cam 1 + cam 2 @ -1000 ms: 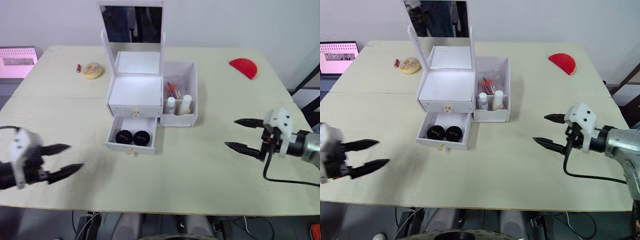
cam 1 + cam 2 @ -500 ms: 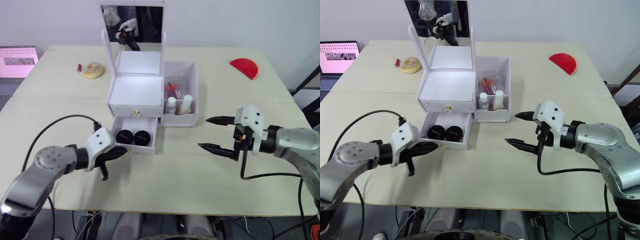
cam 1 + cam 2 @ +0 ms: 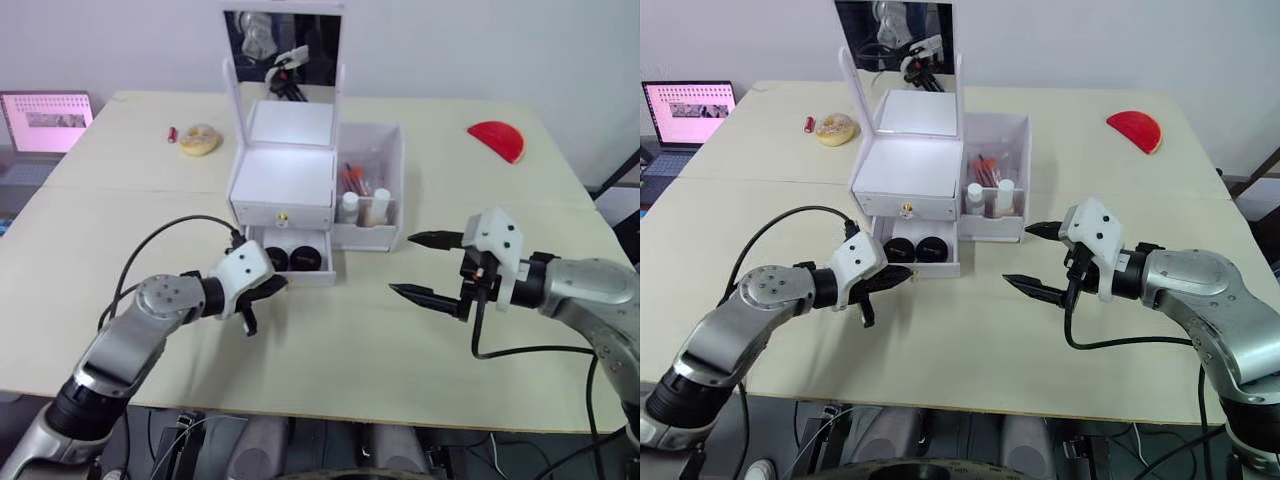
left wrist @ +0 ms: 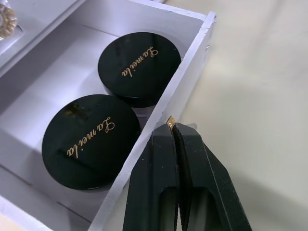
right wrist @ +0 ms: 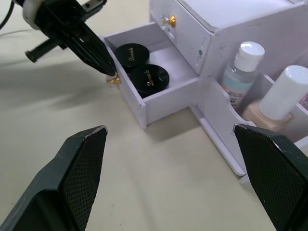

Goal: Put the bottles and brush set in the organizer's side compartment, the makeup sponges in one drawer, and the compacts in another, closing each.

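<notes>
Black compacts (image 4: 110,107) sit in the half-open lower drawer (image 3: 292,262), organizer's 6 o'clock | left gripper (image 4: 172,126) pinched closed on its gold knob (image 5: 113,79) | right gripper (image 3: 424,266) wide open, empty, at 3 o'clock.

Left gripper (image 3: 902,277) fingers touch the open drawer (image 3: 923,262) holding two compacts (image 3: 917,248).

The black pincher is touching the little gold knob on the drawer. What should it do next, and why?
Probably push the lower drawer in. The left gripper, fingers shut, sits at the gold knob, both compacts lie inside, and the drawer is partly open.
</notes>
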Controlling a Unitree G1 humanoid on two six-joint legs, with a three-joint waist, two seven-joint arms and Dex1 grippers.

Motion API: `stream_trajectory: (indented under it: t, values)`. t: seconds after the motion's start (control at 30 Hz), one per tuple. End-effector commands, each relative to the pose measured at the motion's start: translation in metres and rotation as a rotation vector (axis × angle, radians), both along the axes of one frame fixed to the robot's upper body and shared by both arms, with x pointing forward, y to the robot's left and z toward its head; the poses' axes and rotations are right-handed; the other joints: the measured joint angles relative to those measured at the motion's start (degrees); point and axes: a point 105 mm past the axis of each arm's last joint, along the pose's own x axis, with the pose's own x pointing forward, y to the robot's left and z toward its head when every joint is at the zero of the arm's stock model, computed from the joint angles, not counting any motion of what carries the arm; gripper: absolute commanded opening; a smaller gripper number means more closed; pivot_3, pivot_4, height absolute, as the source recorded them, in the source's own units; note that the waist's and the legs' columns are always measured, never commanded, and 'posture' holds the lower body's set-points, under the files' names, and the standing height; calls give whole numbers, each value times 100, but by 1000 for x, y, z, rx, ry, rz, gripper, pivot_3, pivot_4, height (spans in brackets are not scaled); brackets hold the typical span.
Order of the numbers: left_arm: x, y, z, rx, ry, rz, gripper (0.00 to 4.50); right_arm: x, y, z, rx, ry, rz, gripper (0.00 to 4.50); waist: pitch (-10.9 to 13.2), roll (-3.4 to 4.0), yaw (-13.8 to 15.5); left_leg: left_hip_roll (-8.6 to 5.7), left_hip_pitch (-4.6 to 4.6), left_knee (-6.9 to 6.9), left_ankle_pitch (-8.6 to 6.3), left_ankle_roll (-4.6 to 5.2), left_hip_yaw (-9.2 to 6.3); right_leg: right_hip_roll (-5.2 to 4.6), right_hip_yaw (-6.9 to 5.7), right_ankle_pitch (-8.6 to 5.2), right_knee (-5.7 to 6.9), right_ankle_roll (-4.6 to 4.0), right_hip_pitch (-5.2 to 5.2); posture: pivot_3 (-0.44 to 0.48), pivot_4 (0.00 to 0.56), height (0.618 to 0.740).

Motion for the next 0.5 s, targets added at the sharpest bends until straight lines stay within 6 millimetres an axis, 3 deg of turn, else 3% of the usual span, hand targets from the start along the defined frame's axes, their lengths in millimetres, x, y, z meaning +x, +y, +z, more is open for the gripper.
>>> stream_trajectory:
  t: [0.03, 0.27, 0.5]
  values:
    - [19, 23, -1, 60, -65, 127, 124, -3, 6, 9, 3, -42, 23, 4500, 0, 0, -7, 0, 0, 0, 3, 4, 0, 0, 0, 4, -1, -2, 0, 0, 150, 739]
    - [12, 45, -2, 86, -53, 140, 124, -3, 4, 8, -3, -38, 15, 4500, 0, 5, -50, 7, 5, -3, 4, 6, 1, 7, 0, 21, -1, -16, -11, 0, 150, 739]
    - [14, 72, 4, 122, -60, 181, 124, -1, 5, 7, 0, -34, 17, 4500, 7, 11, -28, 61, -20, -21, 4, 4, -1, 82, 19, 43, -33, -13, -41, 0, 150, 739]
